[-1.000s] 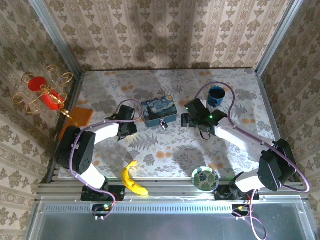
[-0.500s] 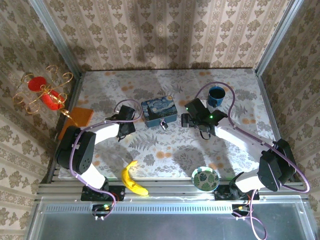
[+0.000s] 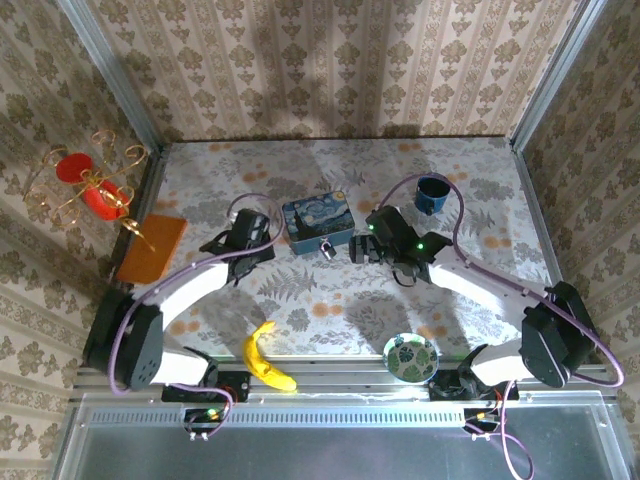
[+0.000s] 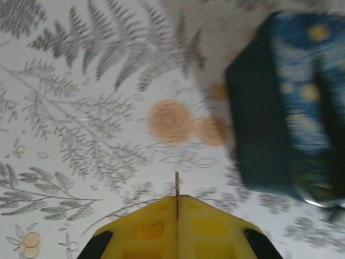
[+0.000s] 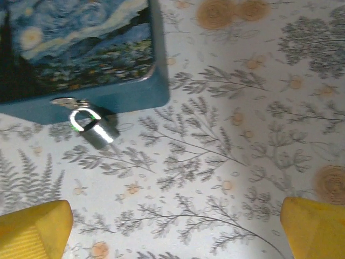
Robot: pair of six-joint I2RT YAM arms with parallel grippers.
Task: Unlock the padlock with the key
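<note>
One padlock (image 5: 96, 128) lies ahead of the wide-open right gripper (image 5: 175, 229).

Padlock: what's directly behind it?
Behind the padlock stands the blue tin, its metal hasp at the shackle. The shut lid covers the tin's inside.

- Tin box (image 3: 318, 223) sits mid-bench (image 3: 340, 170), with the padlock (image 5: 97, 128) at its near side.
- Left claw (image 4: 177, 198), with the key (image 4: 177, 183) in it, is just left of the box.
- Right claw (image 5: 173, 229) is just right of the padlock.
- Cup (image 3: 433, 193) stands toward the far right corner.
- Banana (image 3: 266, 358) and dish (image 3: 410, 357) lie along the near edge, the banana to the left.
</note>
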